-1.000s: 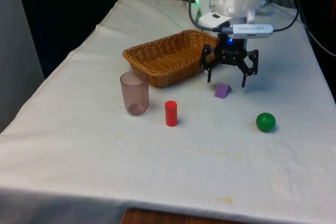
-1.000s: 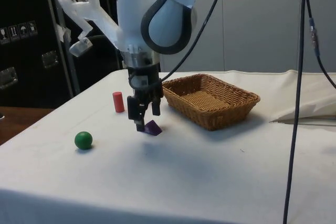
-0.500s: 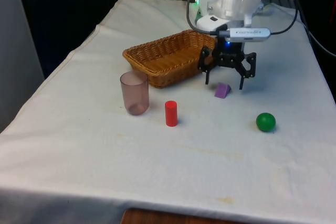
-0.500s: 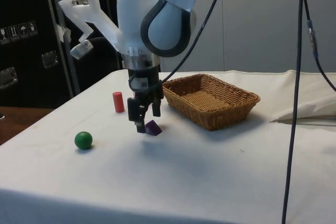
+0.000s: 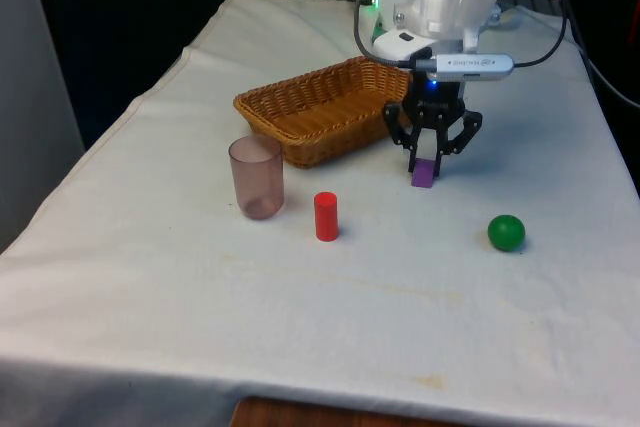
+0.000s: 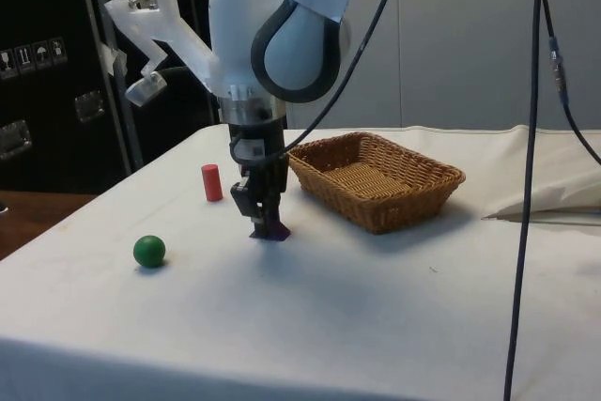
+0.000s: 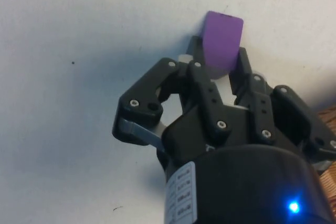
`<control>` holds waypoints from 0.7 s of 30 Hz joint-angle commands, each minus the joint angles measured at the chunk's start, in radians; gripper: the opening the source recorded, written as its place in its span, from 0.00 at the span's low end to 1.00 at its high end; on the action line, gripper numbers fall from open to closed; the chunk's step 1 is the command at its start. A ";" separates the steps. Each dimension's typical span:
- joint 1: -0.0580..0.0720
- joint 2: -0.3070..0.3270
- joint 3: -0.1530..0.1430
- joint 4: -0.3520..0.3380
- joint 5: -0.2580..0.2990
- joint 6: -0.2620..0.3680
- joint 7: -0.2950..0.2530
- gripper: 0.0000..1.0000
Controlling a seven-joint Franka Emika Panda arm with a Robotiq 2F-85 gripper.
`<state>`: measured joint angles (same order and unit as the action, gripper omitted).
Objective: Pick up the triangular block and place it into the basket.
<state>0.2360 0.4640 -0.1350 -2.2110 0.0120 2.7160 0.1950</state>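
Pincer (image 5: 425,169) closed since; triangular block (image 5: 423,174) between fingers.

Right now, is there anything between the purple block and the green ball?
No. In the front view, only bare white cloth lies between the purple triangular block, held in the gripper, and the green ball.

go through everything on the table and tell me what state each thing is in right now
claw: shut on the purple block, down at the cloth
purple block: gripped, on the table
basket: upright, empty
cup: upright, empty
red cylinder: standing on end
green ball: resting on the cloth, apart from the rest
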 commanded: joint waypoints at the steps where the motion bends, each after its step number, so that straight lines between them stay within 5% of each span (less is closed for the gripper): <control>1: 0.000 0.006 0.000 0.002 0.003 0.012 0.003 0.33; 16: 0.000 -0.007 -0.001 0.001 0.000 -0.001 0.000 0.33; 21: 0.005 -0.076 -0.008 -0.016 -0.007 -0.045 0.006 0.33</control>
<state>0.2360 0.4000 -0.1380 -2.2230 0.0120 2.6790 0.1950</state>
